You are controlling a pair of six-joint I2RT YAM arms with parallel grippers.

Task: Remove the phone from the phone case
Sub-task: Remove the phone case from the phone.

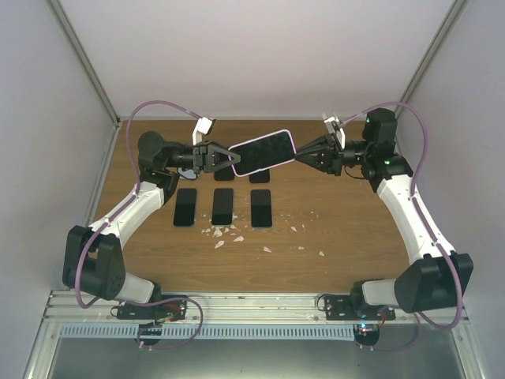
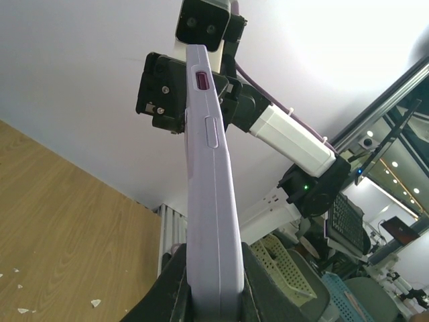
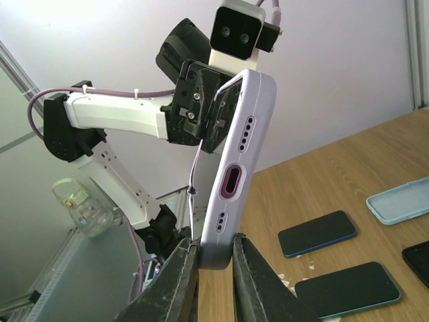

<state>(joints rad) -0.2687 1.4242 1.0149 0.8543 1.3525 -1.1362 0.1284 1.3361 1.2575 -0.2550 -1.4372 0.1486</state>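
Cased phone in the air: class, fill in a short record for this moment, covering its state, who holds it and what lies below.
object: cased phone, lilac, not yet taken out
position: lifted above the table
left end effector: shut on one short end
right end effector: shut on the opposite end
below: three dark phones in a row, white scraps

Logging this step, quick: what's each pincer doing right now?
Left pincer: closed on the phone, still in its case.
Right pincer: closed on the phone's other end.
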